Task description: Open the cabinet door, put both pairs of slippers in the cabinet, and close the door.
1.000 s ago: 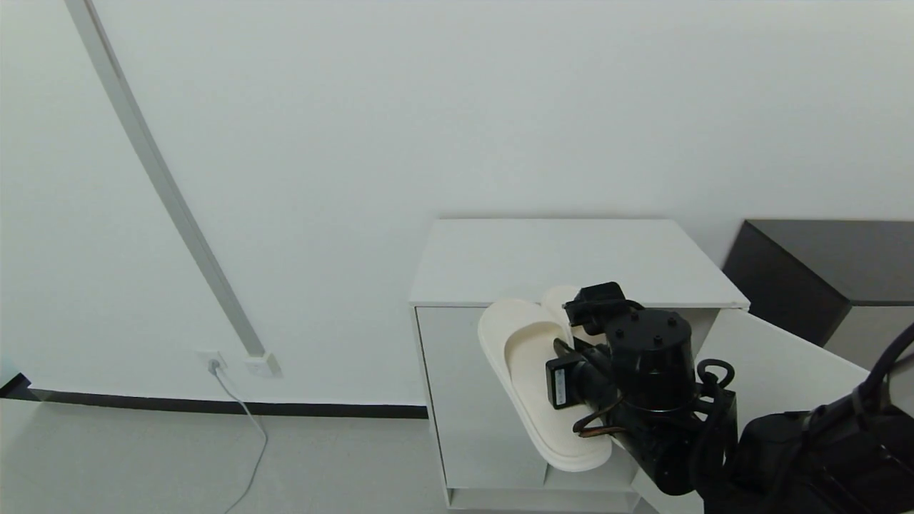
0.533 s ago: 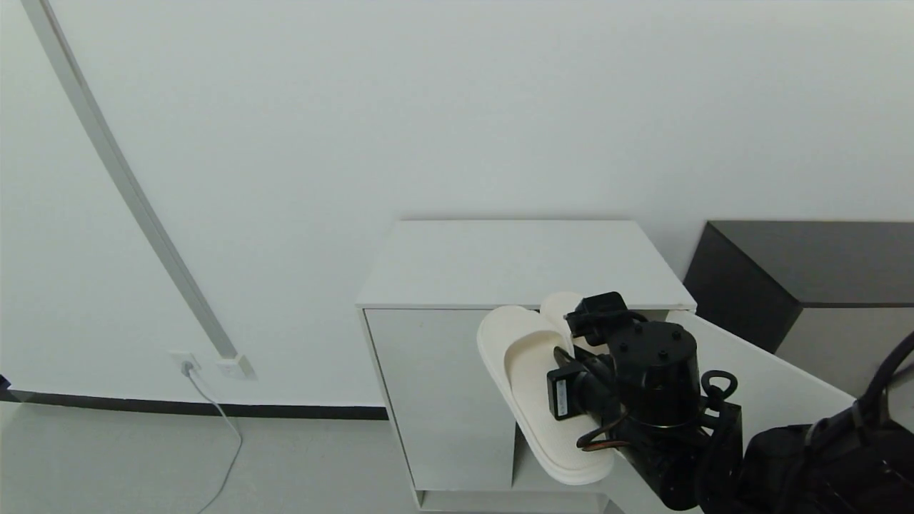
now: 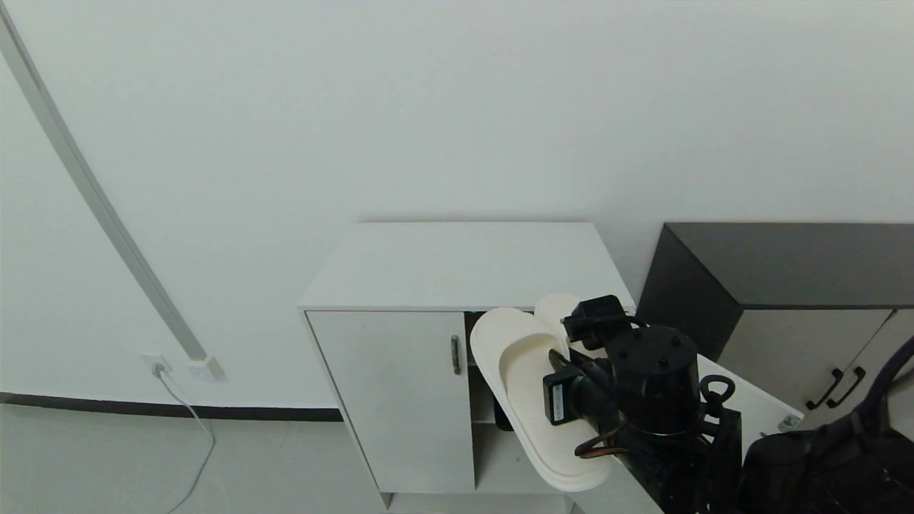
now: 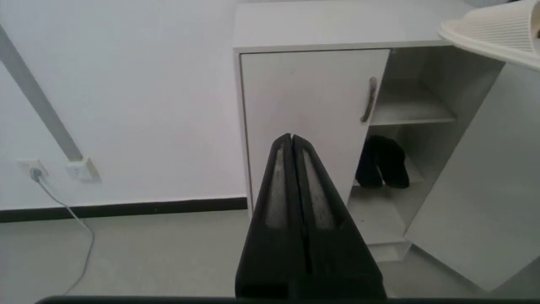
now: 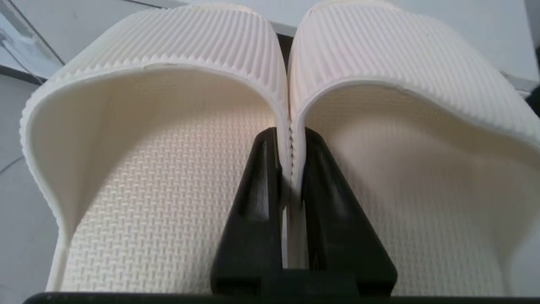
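Note:
A pair of white slippers (image 3: 525, 375) hangs in front of the white cabinet (image 3: 457, 264), level with its open right half. My right gripper (image 5: 289, 142) is shut on the two inner edges of the white slippers (image 5: 160, 160), pinching them side by side. The cabinet's right door (image 3: 746, 403) stands swung out toward me; the left door (image 3: 393, 400) is closed. A pair of black slippers (image 4: 384, 162) rests on a lower shelf inside the cabinet (image 4: 337, 21). My left gripper (image 4: 292, 142) is shut on nothing, low and back from the cabinet's left door.
A dark cabinet (image 3: 785, 264) with two handles stands right beside the white one. A grey conduit (image 3: 93, 200) runs down the wall to a socket (image 3: 156, 365) with a cable trailing on the floor. Bare floor lies left of the cabinet.
The head camera has swung to the right, so the cabinet sits further left in the picture and its open inside and left door handle have come into view. The white slippers stay in my right gripper.

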### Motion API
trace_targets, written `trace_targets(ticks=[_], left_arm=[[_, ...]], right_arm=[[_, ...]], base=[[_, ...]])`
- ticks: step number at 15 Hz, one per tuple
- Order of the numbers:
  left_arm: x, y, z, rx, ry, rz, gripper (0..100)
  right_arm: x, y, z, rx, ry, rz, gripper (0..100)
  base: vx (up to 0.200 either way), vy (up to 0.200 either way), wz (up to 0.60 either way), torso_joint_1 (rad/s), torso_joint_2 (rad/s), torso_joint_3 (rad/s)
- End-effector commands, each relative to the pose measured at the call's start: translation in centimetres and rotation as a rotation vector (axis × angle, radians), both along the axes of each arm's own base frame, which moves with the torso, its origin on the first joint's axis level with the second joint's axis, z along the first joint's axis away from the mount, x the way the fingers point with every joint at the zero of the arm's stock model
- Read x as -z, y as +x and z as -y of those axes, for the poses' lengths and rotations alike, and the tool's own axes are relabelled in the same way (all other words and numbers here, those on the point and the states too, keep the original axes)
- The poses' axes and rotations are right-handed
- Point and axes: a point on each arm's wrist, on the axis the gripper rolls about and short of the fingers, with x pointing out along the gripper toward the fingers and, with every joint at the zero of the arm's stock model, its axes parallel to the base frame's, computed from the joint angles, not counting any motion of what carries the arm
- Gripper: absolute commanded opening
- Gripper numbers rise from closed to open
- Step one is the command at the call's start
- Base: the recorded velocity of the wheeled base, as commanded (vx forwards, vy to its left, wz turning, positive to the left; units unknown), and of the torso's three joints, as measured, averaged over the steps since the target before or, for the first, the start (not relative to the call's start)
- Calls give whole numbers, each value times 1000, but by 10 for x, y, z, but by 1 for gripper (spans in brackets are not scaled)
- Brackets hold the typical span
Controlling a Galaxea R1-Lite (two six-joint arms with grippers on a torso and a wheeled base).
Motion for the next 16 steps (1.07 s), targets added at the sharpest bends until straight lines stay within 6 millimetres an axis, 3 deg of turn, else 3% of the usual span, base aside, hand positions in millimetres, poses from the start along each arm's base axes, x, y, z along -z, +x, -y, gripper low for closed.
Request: trace_targets(ticks=[1, 16], left_arm=[[0, 0, 0, -1, 0, -2, 0], [0, 0, 0, -1, 2, 0, 0]], right_arm=[[2, -2, 1, -5, -3, -4, 0], [15, -2, 11, -43, -8, 0, 0]], base=[[0, 0, 0, 0, 0, 0], [0, 0, 0, 0, 0, 0]])
